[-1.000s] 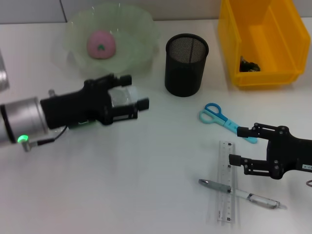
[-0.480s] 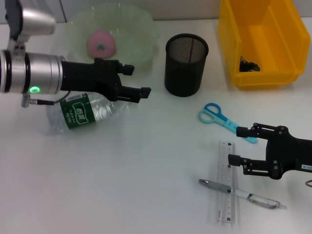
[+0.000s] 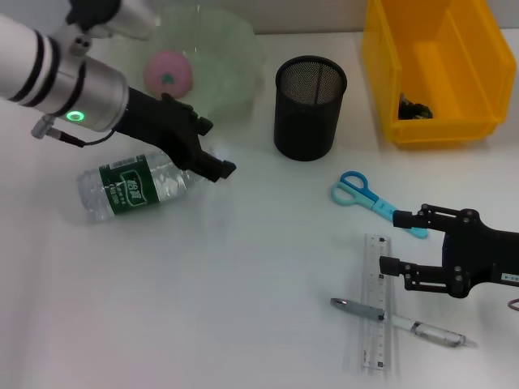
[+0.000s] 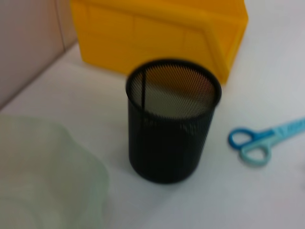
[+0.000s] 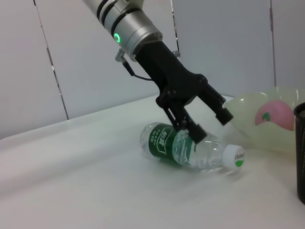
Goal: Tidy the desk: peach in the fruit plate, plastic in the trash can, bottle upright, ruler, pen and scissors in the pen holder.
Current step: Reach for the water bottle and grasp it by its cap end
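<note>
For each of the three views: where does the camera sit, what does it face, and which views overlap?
Head: above, looking down at the desk; both hands show, left hand open over the lying bottle, right hand open by the scissors.
Left wrist: faces the pen holder; no fingers visible.
Right wrist: low, faces the left hand.
Shared: bottle in the head and right wrist views.

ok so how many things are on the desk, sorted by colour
Green: 3, pale green fruit plate, clear plastic bottle with green label, dark green thing in the yellow bin
Pink: 1, pink peach
Black: 1, black mesh pen holder
Yellow: 1, yellow bin
Blue: 1, blue scissors
Clear: 2, transparent ruler, clear pen
Total: 9
</note>
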You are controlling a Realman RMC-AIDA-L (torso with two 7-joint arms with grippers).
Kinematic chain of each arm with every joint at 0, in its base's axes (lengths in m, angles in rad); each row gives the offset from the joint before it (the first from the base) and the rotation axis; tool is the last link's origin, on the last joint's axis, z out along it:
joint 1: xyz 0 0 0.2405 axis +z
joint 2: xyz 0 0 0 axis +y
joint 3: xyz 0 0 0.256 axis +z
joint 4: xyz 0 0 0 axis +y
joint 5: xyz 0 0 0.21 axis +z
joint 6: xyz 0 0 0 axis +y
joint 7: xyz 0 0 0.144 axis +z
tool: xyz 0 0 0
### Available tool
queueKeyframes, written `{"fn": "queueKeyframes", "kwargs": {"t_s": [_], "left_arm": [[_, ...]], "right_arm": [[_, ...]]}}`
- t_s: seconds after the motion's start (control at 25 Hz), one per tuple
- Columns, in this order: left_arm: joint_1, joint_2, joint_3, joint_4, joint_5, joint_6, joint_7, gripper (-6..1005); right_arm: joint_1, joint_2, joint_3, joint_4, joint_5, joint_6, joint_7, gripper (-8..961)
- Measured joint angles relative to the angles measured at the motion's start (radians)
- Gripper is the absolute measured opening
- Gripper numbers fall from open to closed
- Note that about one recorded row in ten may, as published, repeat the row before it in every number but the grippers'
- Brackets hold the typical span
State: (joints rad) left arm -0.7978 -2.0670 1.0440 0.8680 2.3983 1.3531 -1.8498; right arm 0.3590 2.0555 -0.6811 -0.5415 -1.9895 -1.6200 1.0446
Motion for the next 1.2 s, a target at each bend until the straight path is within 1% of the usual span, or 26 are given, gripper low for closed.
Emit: {"fn": "queueKeyframes", "kwargs": {"t_s": [0.04,0.08,0.24,0.52,0.56,0.72,1.2], "left_arm": [[-0.012,-0.002,0.044,0.011,0.024,0.002,-0.025,741],[-0.012,-0.002,0.044,0.011,0.024,0.002,-0.025,741],[-0.035,-0.005,0.121,0.04,0.068,-0.011,-0.075,740],[-0.061,-0.007,0.165,0.039,0.12,-0.044,-0.104,738],[-0.069,-0.008,0.189,0.034,0.139,-0.061,-0.111,738],[-0.073,-0.009,0.235,0.029,0.16,-0.089,-0.121,737],[-0.083,-0.012,0.271,0.001,0.187,-0.125,-0.126,733]], "right_arm": [[0.0,0.0,0.0,0.0,0.0,0.0,0.0,759],[0.0,0.0,0.0,0.0,0.0,0.0,0.0,759],[0.0,0.0,0.0,0.0,0.0,0.0,0.002,759],[0.0,0.004,0.0,0.001,0.0,0.004,0.004,759],[0.0,0.005,0.0,0.001,0.0,0.004,0.005,759],[0.0,0.006,0.0,0.002,0.0,0.005,0.006,759],[-0.002,0.008,-0.001,0.006,0.0,0.005,0.006,760]]}}
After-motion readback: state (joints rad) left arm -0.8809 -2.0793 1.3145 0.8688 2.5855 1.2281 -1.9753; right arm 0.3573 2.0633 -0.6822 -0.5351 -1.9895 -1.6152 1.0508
